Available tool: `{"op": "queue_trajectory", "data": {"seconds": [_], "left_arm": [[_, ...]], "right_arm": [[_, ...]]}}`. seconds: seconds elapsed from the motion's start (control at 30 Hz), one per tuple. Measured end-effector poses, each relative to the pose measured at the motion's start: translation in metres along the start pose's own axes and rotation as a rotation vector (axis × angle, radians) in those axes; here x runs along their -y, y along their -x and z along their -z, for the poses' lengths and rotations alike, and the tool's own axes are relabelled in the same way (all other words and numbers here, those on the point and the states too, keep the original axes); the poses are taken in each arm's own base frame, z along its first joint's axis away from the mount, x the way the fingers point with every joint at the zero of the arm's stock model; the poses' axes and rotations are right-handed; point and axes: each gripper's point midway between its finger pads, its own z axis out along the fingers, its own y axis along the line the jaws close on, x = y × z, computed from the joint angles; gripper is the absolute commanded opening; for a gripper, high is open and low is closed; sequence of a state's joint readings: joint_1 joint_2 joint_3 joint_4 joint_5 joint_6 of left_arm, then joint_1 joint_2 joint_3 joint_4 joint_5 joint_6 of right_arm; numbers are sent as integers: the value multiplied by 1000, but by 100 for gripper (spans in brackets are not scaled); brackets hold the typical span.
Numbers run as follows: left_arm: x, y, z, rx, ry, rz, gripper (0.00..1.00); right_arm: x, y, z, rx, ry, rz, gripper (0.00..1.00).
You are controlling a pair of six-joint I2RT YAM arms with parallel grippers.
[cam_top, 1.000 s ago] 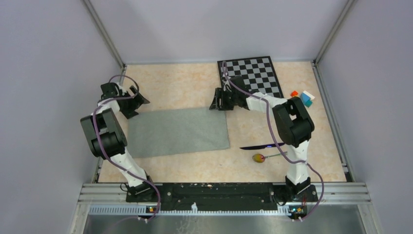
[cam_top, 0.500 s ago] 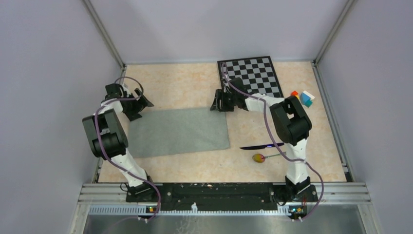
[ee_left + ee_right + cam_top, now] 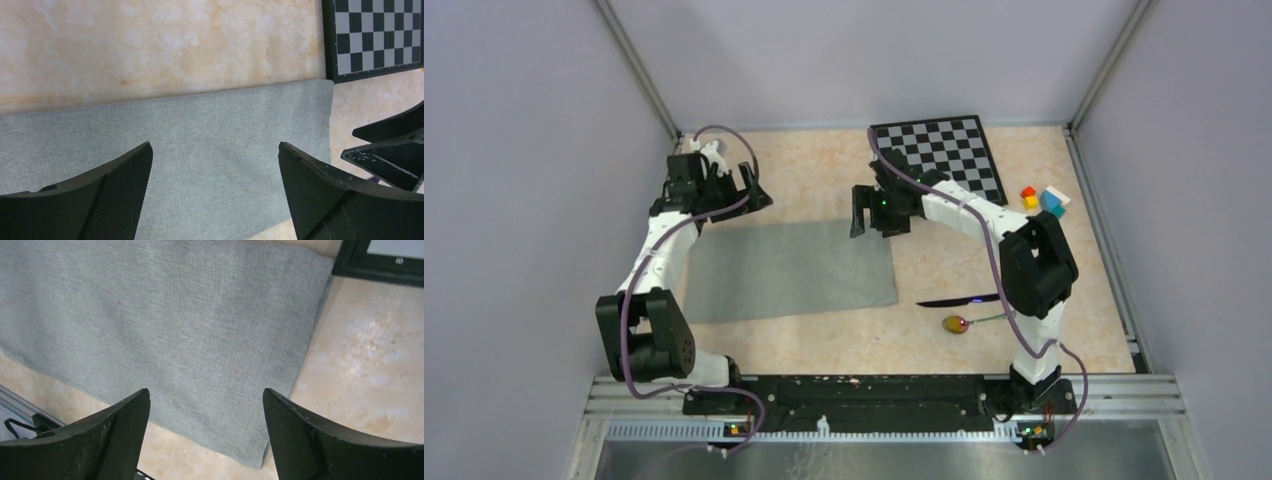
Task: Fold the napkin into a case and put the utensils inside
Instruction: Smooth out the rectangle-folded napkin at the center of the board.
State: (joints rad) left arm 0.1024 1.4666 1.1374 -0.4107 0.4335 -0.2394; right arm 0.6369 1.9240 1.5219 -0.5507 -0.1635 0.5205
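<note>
Napkin (image 3: 789, 270): flat rectangle, centre-left of frame. L gripper (image 3: 754, 192) & R gripper (image 3: 869, 222) hover near its upper corners, fingers spread. We'd pinch both corners evenly, then fold w/ edges aligned.

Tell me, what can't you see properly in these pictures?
- Left wrist view: the napkin runs off the left edge, and the jaws hide its near part.
- Right wrist view: the knife and spoon are out of frame.
- Top view: the blocks are too small to count surely; the right arm covers a chessboard corner.
</note>
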Motion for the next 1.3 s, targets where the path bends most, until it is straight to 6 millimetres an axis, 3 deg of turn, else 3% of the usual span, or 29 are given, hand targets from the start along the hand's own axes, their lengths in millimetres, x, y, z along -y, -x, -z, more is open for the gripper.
{"op": "queue_trajectory", "data": {"seconds": [0.17,0.33,0.47,0.57,0.67,0.77,0.87,0.97,1.03,1.17,1.3], "left_arm": [[16,-14,10,15,-32,-51,99],[42,-49,6,-54,-161,-28,99],[51,-91,7,-132,-232,63,99],[51,-113,9,-178,-247,135,99],[48,-124,8,-203,-234,203,99],[40,-129,6,-212,-196,267,99],[18,-135,-1,-230,-88,336,99],[-16,-152,-5,-281,62,437,99],[-39,-163,-5,-311,145,512,99],[-57,-160,2,-295,179,631,99],[-66,-161,10,-278,239,638,99]], "right_arm": [[13,-20,6,-100,-104,-42,80],[32,-41,3,-162,-179,-41,79],[39,-50,-3,-196,-220,-37,78],[37,-53,-7,-192,-220,-25,78],[19,-54,-12,-152,-131,-27,76],[0,-56,-16,-142,-20,-50,74],[-9,-61,-26,-128,59,-77,73],[-2,-77,-37,-139,76,-106,73],[-2,-75,-35,-113,94,-117,72],[6,-78,-32,-89,93,-128,72],[13,-81,-27,-81,62,-118,73]]}}
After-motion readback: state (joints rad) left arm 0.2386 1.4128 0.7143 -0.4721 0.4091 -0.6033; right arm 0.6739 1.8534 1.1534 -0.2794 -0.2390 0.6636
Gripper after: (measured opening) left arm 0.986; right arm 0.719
